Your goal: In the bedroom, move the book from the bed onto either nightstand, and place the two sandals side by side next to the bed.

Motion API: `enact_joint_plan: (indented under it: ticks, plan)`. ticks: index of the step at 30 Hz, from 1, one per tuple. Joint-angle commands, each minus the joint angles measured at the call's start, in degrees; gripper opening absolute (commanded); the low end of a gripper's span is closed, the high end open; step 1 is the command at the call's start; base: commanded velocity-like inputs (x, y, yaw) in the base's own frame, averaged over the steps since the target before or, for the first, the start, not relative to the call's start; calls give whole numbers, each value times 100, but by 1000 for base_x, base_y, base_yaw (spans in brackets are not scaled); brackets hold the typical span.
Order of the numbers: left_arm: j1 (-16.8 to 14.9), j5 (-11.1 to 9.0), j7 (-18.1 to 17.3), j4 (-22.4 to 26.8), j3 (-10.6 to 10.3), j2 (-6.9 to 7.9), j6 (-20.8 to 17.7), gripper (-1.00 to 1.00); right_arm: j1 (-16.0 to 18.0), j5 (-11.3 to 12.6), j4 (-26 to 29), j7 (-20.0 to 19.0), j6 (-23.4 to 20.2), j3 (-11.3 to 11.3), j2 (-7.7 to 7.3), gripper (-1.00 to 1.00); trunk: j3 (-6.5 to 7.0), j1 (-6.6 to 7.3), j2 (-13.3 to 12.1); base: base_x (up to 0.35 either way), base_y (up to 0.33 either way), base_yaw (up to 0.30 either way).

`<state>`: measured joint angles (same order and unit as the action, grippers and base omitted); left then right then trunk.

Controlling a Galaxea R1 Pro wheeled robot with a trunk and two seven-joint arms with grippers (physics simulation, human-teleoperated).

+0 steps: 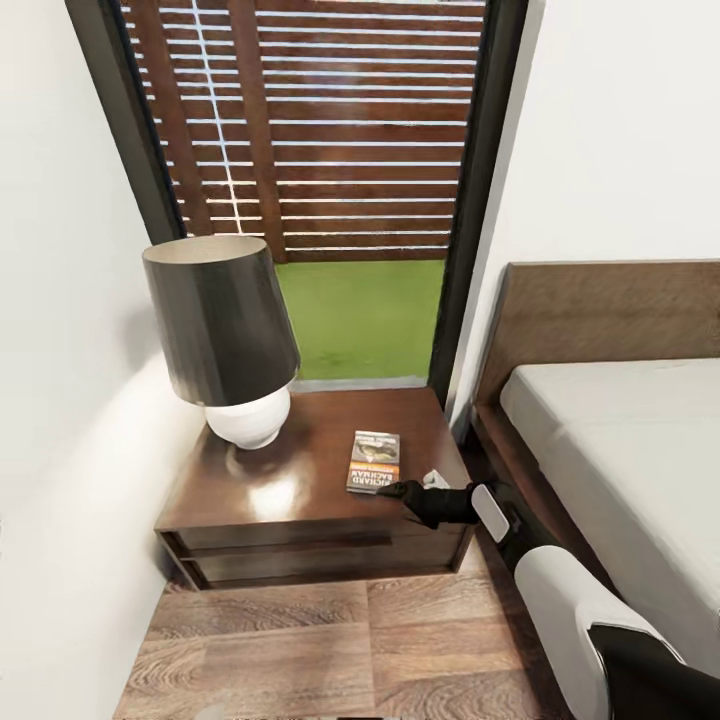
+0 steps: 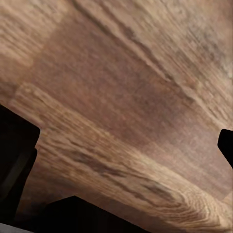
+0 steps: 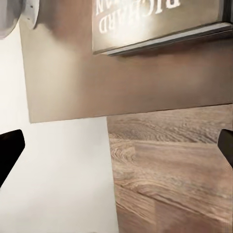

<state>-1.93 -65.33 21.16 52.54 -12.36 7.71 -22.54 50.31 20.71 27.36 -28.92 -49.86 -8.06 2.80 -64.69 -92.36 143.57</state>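
Window point(image 1: 330, 130) with slatted wooden screen is seen across upper centre of the head view, green ground below it. The bed point(image 1: 620, 440) is seen at right: white mattress top, dark frame, headboard against the wall. The wood floor point(image 1: 330, 640) runs along the bottom.

The nightstand point(image 1: 300, 480) is set at centre-left, squeezed between the left wall and the bed frame. A lamp point(image 1: 225, 335) with dark shade and white round base is stood on its rear-left corner, so the front-right half of the top is left free.

The book point(image 1: 374, 461) is laid flat on that free half, near the front-right edge, cover up, well clear of the lamp base. Book step is judged done: it is fully supported by the top, nothing overhanging.

The right gripper point(image 1: 400, 490) is held just off the book's near edge, forearm reaching in from lower right. In the right wrist view its dark fingertips point(image 3: 9, 153) are seen at opposite frame edges, spread wide, nothing between them; the book's lettered edge and the nightstand top are seen ahead. Likely parked there for a clean release without nudging the book.

The left gripper point(image 2: 121, 160) is pointed at bare floor, fingertips also far apart, nothing held. Judged idle.

Sandals are not located in these views; that part is judged outstanding.
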Motion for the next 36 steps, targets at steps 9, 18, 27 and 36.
enact_joint_plan:
  ticks: [9, 18, 27, 36]
  plan:
    - [-1, -54, 76, 93, -7, 1, 23, 100, -373, -60, 1805, -4, -39, -27, 5, 100, 194, 25, -10, -17, 0, 0]
    - [78, -33, 115, 454, 6, 3, 66, 100, -1588, -650, 4947, 9, -137, -23, 8, 100, 397, 48, -22, -2, 0, -6]
    - [427, -24, 614, 1094, 6, 11, 384, 100, -1897, -1376, 6060, 1, -978, -2, 22, 100, 653, 89, -69, 0, 0, -88]
    - [489, -32, 794, 1072, 13, 11, 508, 100, -1920, -1452, 6162, 15, -1014, 323, 42, 100, 891, 286, -429, 0, 0, -99]
